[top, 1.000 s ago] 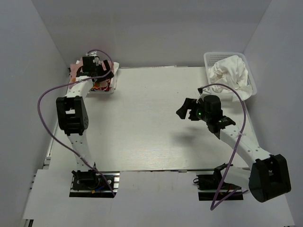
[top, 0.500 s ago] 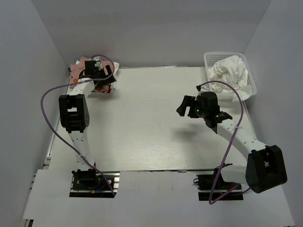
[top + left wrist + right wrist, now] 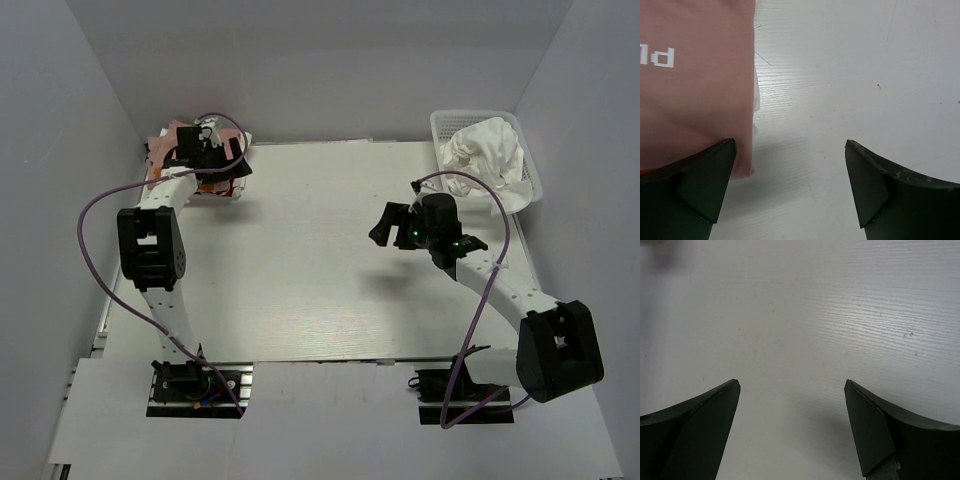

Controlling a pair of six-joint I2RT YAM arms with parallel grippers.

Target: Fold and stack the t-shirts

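A folded dusty-pink t-shirt (image 3: 163, 140) tops a small stack at the table's far left corner, with a white t-shirt with red print (image 3: 213, 189) under it. In the left wrist view the pink t-shirt (image 3: 695, 75) shows white letters and its right edge lies by my left finger. My left gripper (image 3: 228, 165) (image 3: 790, 145) is open and empty over that edge. Crumpled white t-shirts (image 3: 485, 150) fill the basket. My right gripper (image 3: 383, 224) (image 3: 792, 382) is open and empty above bare table at the right of centre.
A white mesh basket (image 3: 445, 120) stands at the far right corner. Grey walls close in the table (image 3: 300, 270) on the left, back and right. Purple cables loop off both arms.
My left gripper has shifted slightly right along the stack's edge. My right gripper has barely moved.
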